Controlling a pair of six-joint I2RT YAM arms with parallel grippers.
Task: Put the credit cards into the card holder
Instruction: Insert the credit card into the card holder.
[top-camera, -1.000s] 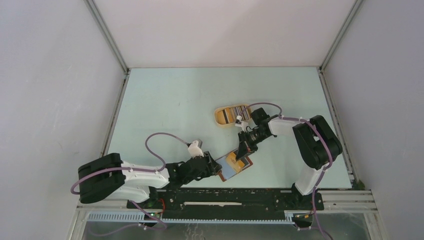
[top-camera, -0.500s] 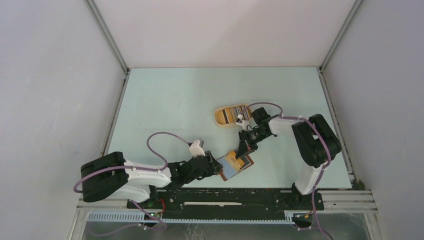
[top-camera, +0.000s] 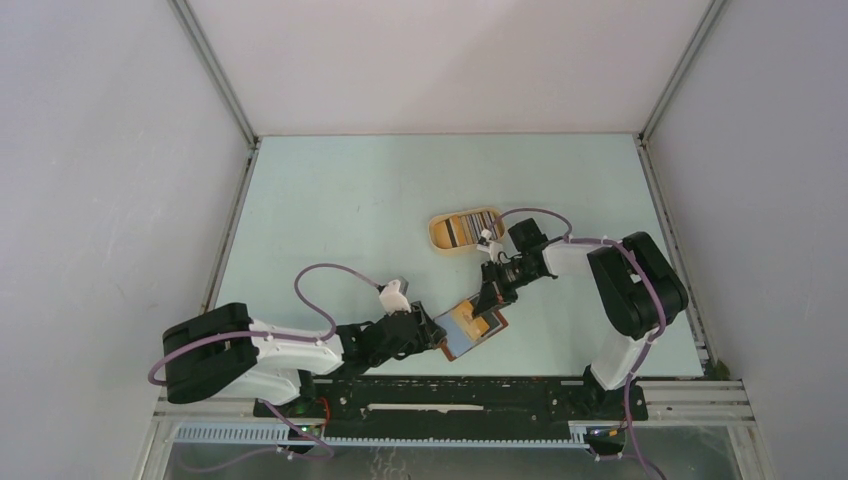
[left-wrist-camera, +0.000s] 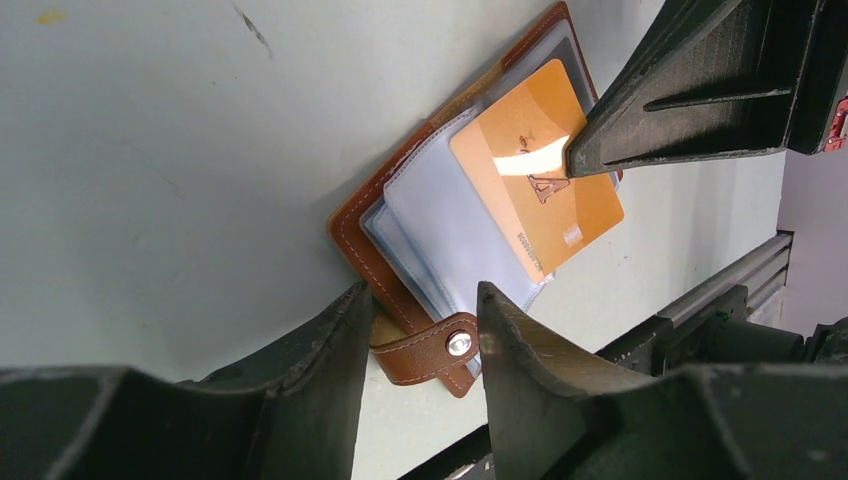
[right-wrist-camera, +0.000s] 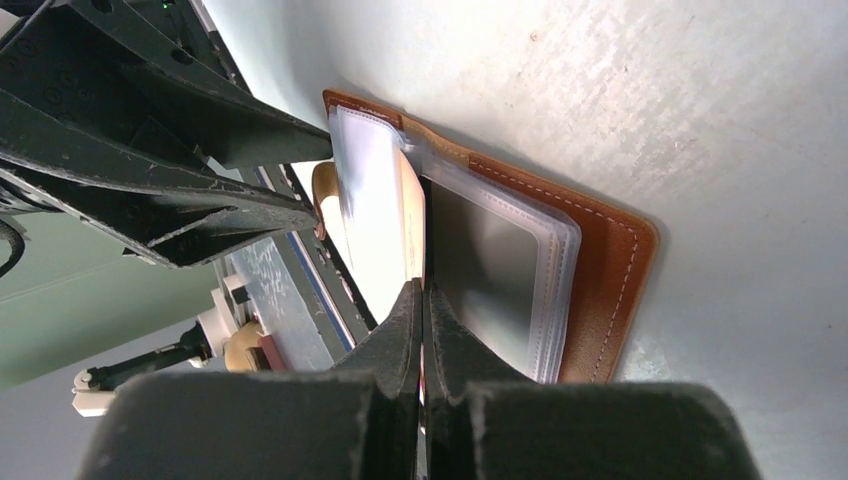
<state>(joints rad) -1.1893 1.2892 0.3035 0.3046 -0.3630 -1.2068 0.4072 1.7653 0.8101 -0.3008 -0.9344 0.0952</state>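
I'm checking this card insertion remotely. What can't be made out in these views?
Left wrist view: whether the left claw pinches the card holder; its own fingers cover the contact.
Left wrist view: the right claw and glare hide part of the print on the orange card.
Top view: the credit cards in the tray are too small to count.

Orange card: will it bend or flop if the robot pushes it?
Probably stiff: the orange card looks flat though the right gripper pinches only one edge. Likely light, being so thin. It may slide easily, since its shiny face rests on the smooth clear sleeves of the card holder.
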